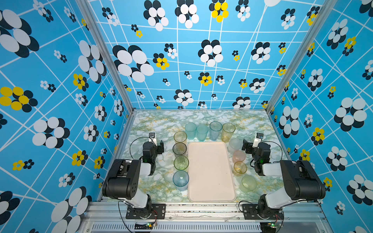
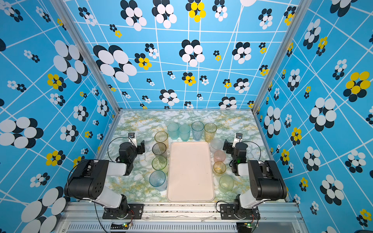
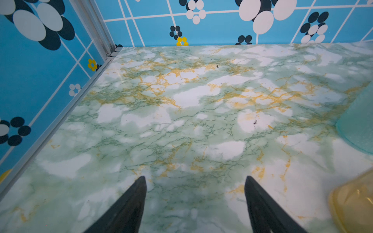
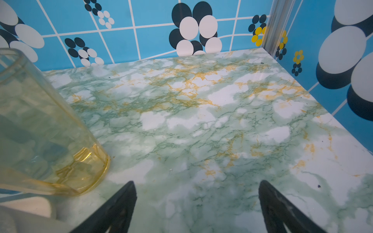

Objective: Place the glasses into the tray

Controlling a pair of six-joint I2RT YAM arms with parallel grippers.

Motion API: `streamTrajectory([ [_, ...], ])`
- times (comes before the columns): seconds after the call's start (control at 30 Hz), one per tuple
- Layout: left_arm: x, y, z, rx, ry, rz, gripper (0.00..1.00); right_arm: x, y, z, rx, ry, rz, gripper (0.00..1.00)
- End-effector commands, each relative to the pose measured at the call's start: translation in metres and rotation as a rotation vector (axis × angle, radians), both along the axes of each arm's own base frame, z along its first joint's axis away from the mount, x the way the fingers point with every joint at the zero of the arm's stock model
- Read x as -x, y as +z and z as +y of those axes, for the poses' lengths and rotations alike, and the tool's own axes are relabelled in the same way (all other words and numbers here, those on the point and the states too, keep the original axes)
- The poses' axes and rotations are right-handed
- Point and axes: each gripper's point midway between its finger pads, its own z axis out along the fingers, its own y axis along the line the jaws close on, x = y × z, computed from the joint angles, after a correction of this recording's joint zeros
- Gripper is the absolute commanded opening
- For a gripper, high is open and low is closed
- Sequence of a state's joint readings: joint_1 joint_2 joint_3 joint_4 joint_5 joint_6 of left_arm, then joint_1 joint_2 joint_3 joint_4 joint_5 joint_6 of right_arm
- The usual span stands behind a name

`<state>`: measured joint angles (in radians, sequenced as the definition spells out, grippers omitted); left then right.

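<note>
The cream tray [image 1: 211,171] [image 2: 190,173] lies empty in the middle of the marble table. Several glasses stand upright around it on three sides. A blue one [image 1: 180,179] is at the near left, a teal one [image 1: 190,130] in the back row and a pink one [image 1: 239,156] on the right. My left gripper [image 1: 156,146] [image 3: 194,178] hovers left of the tray, open over bare table, with a yellow glass [image 3: 355,201] beside it. My right gripper [image 1: 250,146] [image 4: 196,182] hovers right of the tray, open and holding nothing, close to a tall amber glass [image 4: 40,125].
Patterned blue walls with aluminium posts [image 1: 129,105] close in the table on three sides. A metal rail [image 1: 201,209] with both arm bases runs along the front edge. Bare marble [image 3: 181,100] stretches behind each gripper toward the back corners.
</note>
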<state>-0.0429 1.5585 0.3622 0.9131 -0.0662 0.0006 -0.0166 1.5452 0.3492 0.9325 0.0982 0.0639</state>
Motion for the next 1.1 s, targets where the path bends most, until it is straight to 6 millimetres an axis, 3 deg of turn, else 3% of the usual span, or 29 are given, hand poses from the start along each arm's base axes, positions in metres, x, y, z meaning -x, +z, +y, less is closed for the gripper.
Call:
streamTrajectory([
  [0.0, -0.007, 0.012, 0.002, 0.009, 0.003, -0.030, 0.69, -0.007, 0.009, -0.001, 0.005, 0.000, -0.028, 0.90],
  [0.13, -0.007, 0.015, 0.007, 0.016, 0.026, -0.027, 0.63, -0.007, 0.009, -0.001, 0.004, -0.001, -0.030, 0.83],
  [0.37, -0.011, 0.043, 0.021, 0.009, 0.119, 0.048, 0.48, -0.007, 0.009, -0.002, 0.004, -0.001, -0.031, 0.77],
  [0.53, -0.003, 0.088, 0.019, 0.041, 0.143, 0.066, 0.44, -0.005, 0.016, -0.012, 0.002, -0.068, -0.027, 0.74],
  [0.7, 0.011, 0.135, 0.009, 0.021, 0.131, 0.049, 0.44, -0.003, 0.043, -0.022, 0.005, -0.126, -0.008, 0.71],
  [0.83, 0.017, 0.155, -0.002, 0.002, 0.126, 0.069, 0.45, 0.003, 0.073, -0.022, -0.048, -0.155, 0.119, 0.71],
  [0.97, 0.017, 0.164, -0.011, 0.050, 0.101, 0.075, 0.45, 0.014, 0.095, -0.001, -0.156, -0.081, 0.288, 0.63],
  [1.07, 0.012, 0.166, -0.020, 0.070, 0.070, 0.111, 0.44, 0.028, 0.099, 0.017, -0.239, -0.026, 0.407, 0.54],
])
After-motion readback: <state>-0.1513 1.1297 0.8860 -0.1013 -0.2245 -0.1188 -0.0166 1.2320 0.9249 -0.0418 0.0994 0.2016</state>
